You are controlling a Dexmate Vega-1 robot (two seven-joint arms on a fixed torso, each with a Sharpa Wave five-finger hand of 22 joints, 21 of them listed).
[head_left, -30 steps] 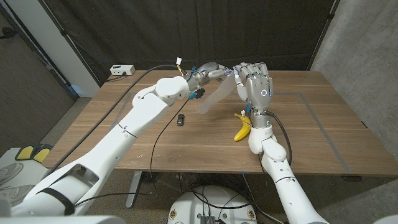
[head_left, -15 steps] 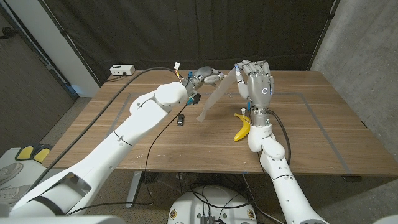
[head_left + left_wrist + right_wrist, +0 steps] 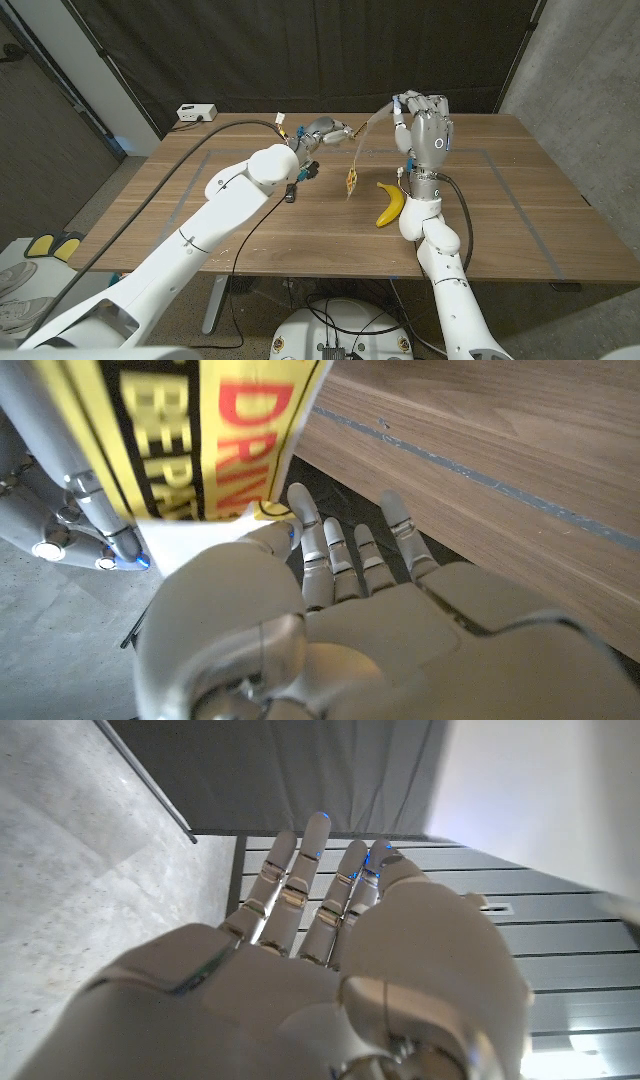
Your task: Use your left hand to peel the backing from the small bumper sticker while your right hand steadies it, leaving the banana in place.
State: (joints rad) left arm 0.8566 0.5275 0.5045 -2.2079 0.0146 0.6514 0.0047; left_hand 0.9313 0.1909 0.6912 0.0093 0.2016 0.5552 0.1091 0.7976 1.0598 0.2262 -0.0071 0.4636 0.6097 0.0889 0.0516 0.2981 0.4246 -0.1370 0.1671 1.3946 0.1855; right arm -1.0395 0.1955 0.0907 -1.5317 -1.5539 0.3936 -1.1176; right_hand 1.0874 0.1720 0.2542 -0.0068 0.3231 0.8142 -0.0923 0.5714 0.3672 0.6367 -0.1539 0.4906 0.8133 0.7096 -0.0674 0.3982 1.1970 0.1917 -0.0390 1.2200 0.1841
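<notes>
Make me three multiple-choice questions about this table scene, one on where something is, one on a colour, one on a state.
1. Where is the banana?
A. on the table, before the right hand
B. in the left hand
C. on the floor

2. What colour are the big letters on the sticker?
A. green
B. red
C. blue

3. How is the sticker?
A. flat on the table
B. held up off the table
C. rolled up

A: it lies on the wood.
B: red letters show on yellow.
B: it hangs between the raised hands.
</notes>
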